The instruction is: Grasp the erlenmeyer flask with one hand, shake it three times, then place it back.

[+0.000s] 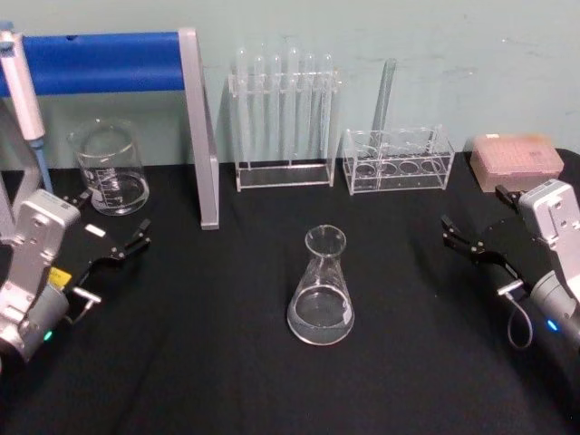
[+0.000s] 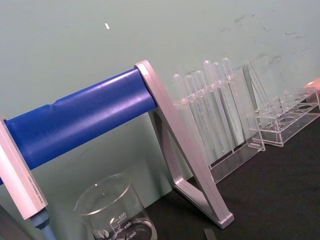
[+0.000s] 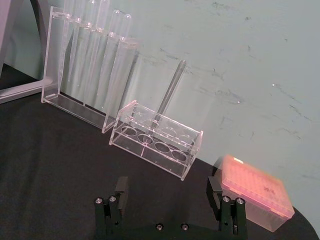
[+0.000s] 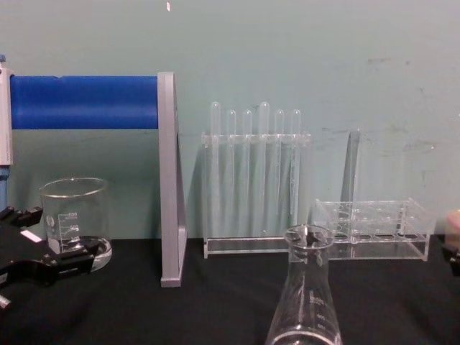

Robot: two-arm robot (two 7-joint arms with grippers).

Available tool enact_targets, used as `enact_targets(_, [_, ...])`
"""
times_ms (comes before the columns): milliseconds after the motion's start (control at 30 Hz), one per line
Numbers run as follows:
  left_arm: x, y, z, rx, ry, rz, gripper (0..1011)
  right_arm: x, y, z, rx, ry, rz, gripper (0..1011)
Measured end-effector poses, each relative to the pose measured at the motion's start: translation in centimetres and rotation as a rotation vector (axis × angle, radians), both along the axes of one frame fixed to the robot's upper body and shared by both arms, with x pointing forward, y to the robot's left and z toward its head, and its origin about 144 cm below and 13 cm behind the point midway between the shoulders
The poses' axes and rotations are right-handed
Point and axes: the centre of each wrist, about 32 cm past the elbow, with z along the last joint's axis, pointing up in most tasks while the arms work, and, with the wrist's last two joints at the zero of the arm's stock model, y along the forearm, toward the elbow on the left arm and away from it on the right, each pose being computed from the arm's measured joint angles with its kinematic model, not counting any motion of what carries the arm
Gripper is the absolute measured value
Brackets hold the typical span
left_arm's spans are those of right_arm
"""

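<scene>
The erlenmeyer flask (image 1: pixel 321 292) stands upright and alone on the black table, near the middle; the chest view shows its neck and shoulders (image 4: pixel 305 295) close in front. My left gripper (image 1: pixel 113 222) hovers far to the flask's left, just in front of a beaker, open and holding nothing; it enters the chest view (image 4: pixel 52 241) low on the left. My right gripper (image 1: pixel 473 210) hangs open and empty well to the flask's right, near a pink box. In the right wrist view its two fingers (image 3: pixel 120 189) stand wide apart above the table.
A glass beaker (image 1: pixel 111 169) sits at the back left under a blue-barred grey stand (image 1: pixel 198 127) that carries a pipette (image 1: pixel 20 86). Along the back are a tall test-tube rack (image 1: pixel 283 118), a low clear rack (image 1: pixel 399 161) and a pink tip box (image 1: pixel 515 161).
</scene>
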Motion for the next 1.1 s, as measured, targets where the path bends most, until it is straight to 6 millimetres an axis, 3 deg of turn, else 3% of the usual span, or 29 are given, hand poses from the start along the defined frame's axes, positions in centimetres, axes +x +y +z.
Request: enact_targets(1100, [0.0,0.0,0.0,0.0,0.0,0.0,1001,0.01,-0.02,0.02,0.001,-0.001,-0.001,1000])
